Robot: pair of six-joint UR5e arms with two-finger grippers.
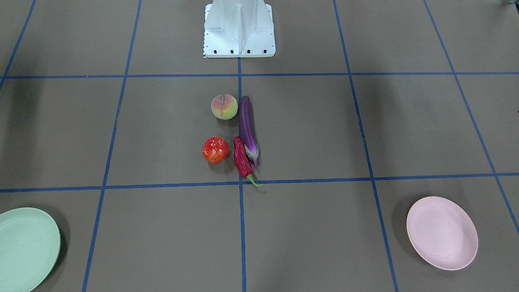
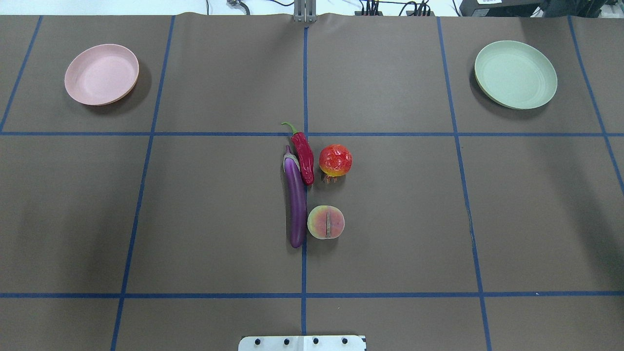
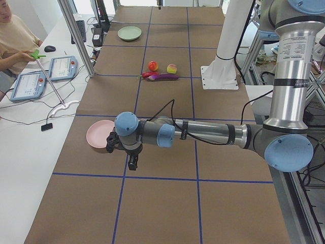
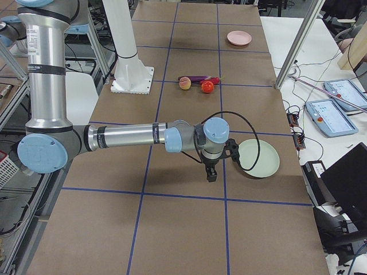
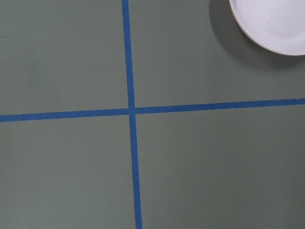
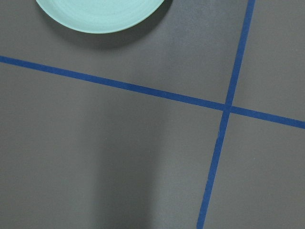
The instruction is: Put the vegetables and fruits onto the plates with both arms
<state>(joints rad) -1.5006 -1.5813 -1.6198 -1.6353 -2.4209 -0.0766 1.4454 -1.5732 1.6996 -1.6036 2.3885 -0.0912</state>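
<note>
The purple eggplant (image 2: pixel 295 204), the dark-red chili pepper (image 2: pixel 304 155), the peach (image 2: pixel 325 222) and the red-orange fruit (image 2: pixel 335 160) lie close together at the table's middle. The pink plate (image 2: pixel 101 74) and the mint green plate (image 2: pixel 516 74) stand empty at the far corners. My left gripper (image 3: pixel 132 163) hangs over the table beside the pink plate (image 3: pixel 96 136). My right gripper (image 4: pixel 211 175) hangs beside the green plate (image 4: pixel 259 158). I cannot tell whether either is open or shut. The wrist views show only plate edges (image 5: pixel 271 24) (image 6: pixel 100 12) and blue tape.
The white base block (image 1: pixel 239 30) stands at the robot's side of the table. Blue tape lines (image 2: pixel 304 134) grid the brown mat. An operator (image 3: pixel 12 38) sits beside tablets (image 3: pixel 62 67) along the table's far side, behind an aluminium post (image 3: pixel 76 35).
</note>
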